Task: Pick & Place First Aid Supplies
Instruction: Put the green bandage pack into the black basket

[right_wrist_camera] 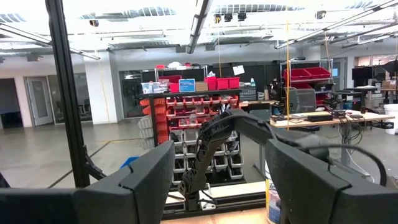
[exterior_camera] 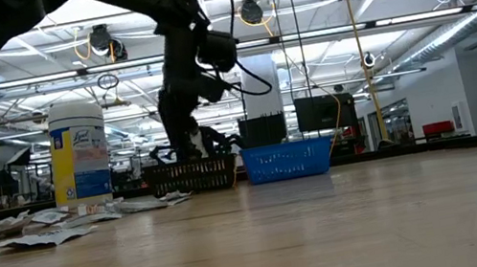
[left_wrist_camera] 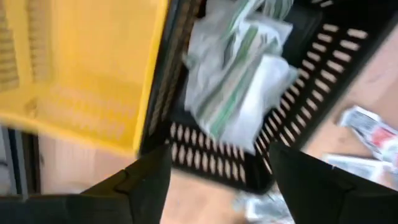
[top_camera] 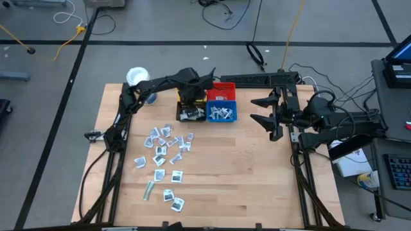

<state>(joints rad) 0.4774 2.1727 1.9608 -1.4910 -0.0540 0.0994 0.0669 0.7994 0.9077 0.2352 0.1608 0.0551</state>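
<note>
Several small white packets [top_camera: 164, 149] lie scattered on the left half of the table, and they show as a flat heap [exterior_camera: 41, 227] in the low view. More packets [left_wrist_camera: 239, 74] lie in the black bin [top_camera: 191, 115]. My left gripper [left_wrist_camera: 217, 186] hangs open over the black bin [left_wrist_camera: 298, 93], holding nothing. In the high view it [top_camera: 189, 97] stands over the far-left bins; in the low view it [exterior_camera: 188, 147] is just above the black bin [exterior_camera: 190, 175]. My right gripper [top_camera: 268, 115] waits open at the table's right side, raised.
A yellow bin [left_wrist_camera: 87, 68] stands next to the black one. A red bin [top_camera: 222, 92] and a blue bin [top_camera: 221, 113] with packets sit to their right. A white-lidded jar [top_camera: 137, 76] stands near the far left corner. Bare wood stretches across the table's near right part.
</note>
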